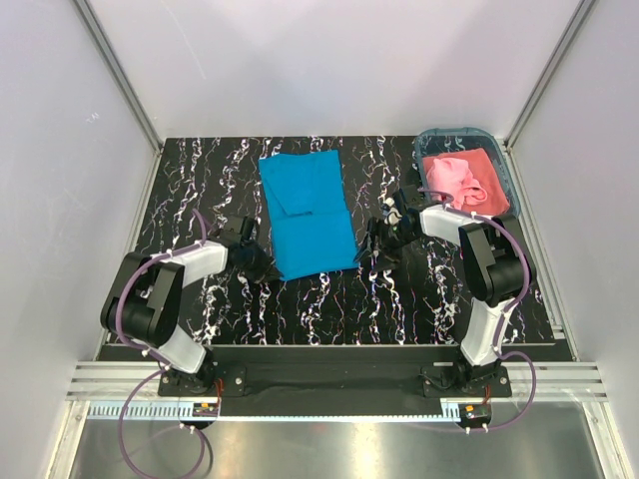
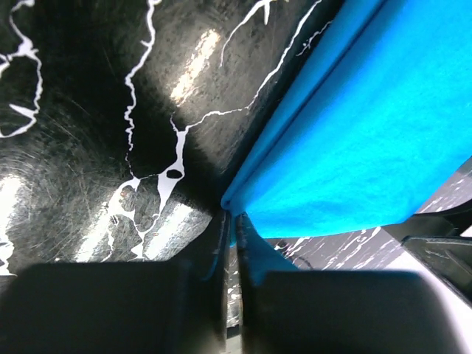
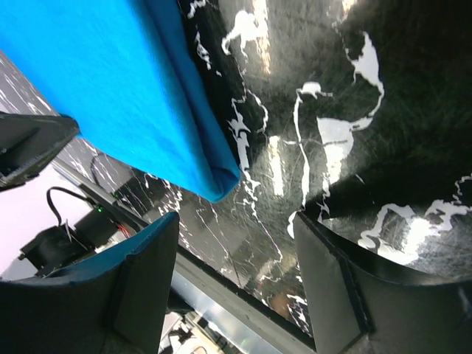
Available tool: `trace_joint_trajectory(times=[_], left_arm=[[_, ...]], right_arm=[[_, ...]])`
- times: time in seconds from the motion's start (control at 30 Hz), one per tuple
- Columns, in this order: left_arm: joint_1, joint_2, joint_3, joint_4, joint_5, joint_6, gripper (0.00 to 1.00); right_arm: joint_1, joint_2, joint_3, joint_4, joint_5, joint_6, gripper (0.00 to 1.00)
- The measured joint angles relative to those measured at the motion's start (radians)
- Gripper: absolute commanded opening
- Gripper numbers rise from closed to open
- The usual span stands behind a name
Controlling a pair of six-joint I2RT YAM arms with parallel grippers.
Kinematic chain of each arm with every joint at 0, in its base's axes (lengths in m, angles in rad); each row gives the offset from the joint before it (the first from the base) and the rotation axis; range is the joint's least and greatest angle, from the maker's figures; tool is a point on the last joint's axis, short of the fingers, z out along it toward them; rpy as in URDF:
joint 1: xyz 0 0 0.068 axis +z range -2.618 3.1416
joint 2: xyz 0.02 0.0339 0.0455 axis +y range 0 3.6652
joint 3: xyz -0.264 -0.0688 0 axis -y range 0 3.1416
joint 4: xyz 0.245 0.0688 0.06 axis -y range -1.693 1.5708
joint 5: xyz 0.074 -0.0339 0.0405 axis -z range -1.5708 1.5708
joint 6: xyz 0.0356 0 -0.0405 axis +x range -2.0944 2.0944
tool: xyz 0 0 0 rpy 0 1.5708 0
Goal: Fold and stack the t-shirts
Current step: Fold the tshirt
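Note:
The turquoise-blue t-shirt (image 1: 305, 215) lies partly folded in a long strip in the middle of the black marbled table (image 1: 329, 309). My left gripper (image 1: 262, 264) is at its near left corner. In the left wrist view its jaws stand almost together, and the left gripper (image 2: 234, 228) pinches the corner of the blue cloth (image 2: 369, 133). My right gripper (image 1: 377, 244) stands open just right of the shirt's near right corner (image 3: 214, 181), with only table between its fingers (image 3: 147, 273). The salmon pink t-shirt (image 1: 459, 180) lies crumpled in the basket.
The teal plastic basket (image 1: 511, 190) stands at the back right corner of the table. White walls with metal rails close in the sides and back. The arms' bases sit on the black rail along the near edge.

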Motion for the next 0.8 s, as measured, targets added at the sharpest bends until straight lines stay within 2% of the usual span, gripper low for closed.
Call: trace_joint_trajectory(times=[0.5,0.7,0.8], left_arm=[[-0.001,0.010,0.020,-0.023,-0.003,0.032,0.00],[-0.001,0.010,0.021,-0.023,-0.003,0.037,0.00],[-0.002,0.010,0.021,-0.023,-0.003,0.039,0.00]], right_arm=[[0.013,0.032,-0.029,0.131,-0.052,0.133,0.57],[0.014,0.048,-0.040,0.167,-0.069,0.182,0.54],[0.014,0.056,-0.040,0.179,-0.075,0.198,0.49]])
